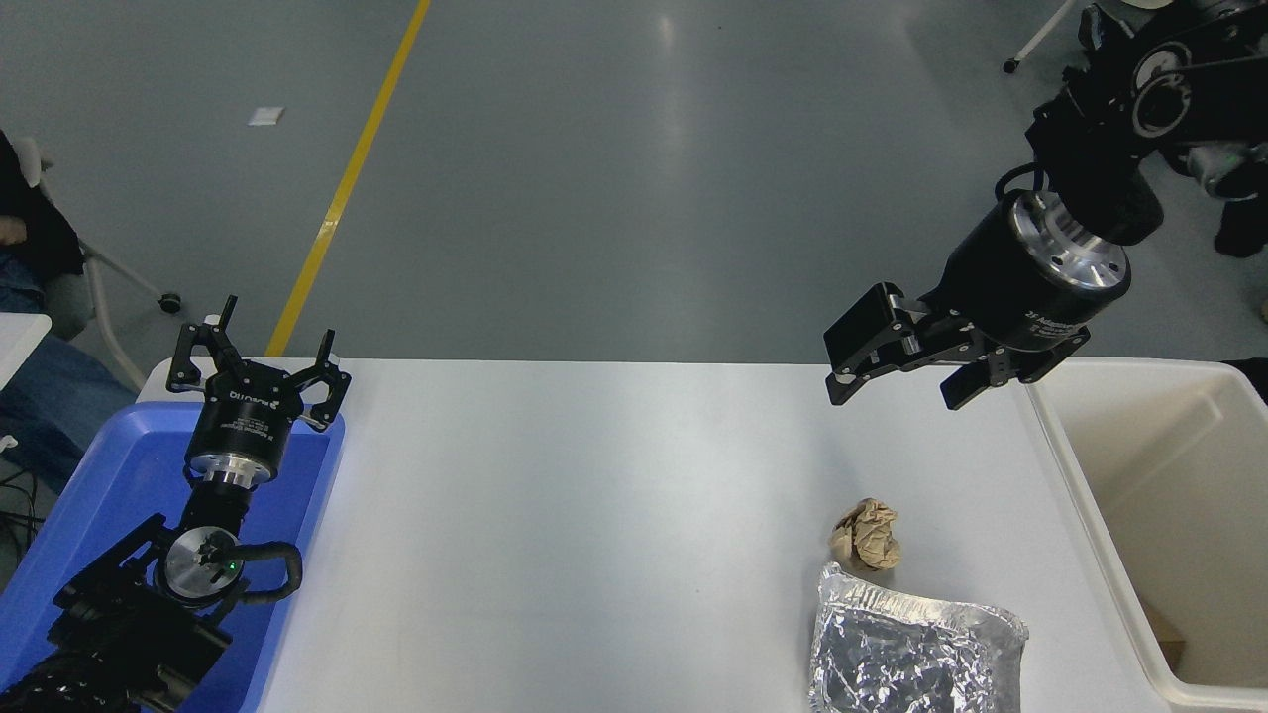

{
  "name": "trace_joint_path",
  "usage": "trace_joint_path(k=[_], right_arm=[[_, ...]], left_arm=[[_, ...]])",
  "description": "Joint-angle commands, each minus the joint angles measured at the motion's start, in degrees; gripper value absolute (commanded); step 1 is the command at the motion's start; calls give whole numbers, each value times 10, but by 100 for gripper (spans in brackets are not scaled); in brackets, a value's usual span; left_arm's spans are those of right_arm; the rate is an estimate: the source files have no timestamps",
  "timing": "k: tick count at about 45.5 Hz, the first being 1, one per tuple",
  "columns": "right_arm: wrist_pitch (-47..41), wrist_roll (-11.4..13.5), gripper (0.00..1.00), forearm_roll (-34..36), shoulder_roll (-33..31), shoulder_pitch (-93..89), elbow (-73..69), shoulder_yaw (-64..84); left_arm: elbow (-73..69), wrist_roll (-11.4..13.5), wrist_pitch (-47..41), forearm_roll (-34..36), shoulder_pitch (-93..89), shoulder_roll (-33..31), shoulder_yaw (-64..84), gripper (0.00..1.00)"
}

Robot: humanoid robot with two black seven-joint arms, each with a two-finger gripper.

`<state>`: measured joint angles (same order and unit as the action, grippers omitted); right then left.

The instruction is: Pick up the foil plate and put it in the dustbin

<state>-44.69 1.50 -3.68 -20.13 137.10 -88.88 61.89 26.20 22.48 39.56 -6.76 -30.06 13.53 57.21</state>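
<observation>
The foil plate point(911, 649), shiny crinkled silver with a raised rim, lies on the white table point(594, 515) at the lower right, partly cut off by the bottom edge. The dustbin point(1159, 515), a large cream-white tub, stands at the right edge of the table. My right gripper point(897, 391) is open and empty, held in the air above the table's far edge, well above and behind the plate and just left of the dustbin. My left gripper point(258, 361) is open and empty, parked over the blue tray at the lower left.
A small crumpled brown paper ball point(867, 535) lies just behind the foil plate, touching or nearly touching its rim. A blue plastic tray point(297, 555) sits at the table's left end. A seated person's leg point(40, 396) shows at the far left.
</observation>
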Motion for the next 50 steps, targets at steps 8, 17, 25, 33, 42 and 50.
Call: trace_joint_path(k=[8, 17, 25, 33, 42, 50], right_arm=[[-3, 3, 100, 3, 41, -28, 7, -2], [-3, 3, 100, -1, 69, -90, 51, -20], [-3, 3, 100, -23, 69, -151, 62, -19], [-3, 3, 100, -96, 0, -209, 58, -14], [2, 3, 100, -225, -130, -334, 63, -59], [26, 3, 100, -279, -185, -450, 91, -119]], left_arm=[[0, 3, 1, 0, 1, -1, 4, 100], [0, 3, 1, 0, 1, -1, 4, 100], [0, 3, 1, 0, 1, -1, 3, 100], [0, 3, 1, 0, 1, -1, 4, 100], [0, 3, 1, 0, 1, -1, 3, 100], [1, 3, 1, 0, 1, -1, 2, 100]])
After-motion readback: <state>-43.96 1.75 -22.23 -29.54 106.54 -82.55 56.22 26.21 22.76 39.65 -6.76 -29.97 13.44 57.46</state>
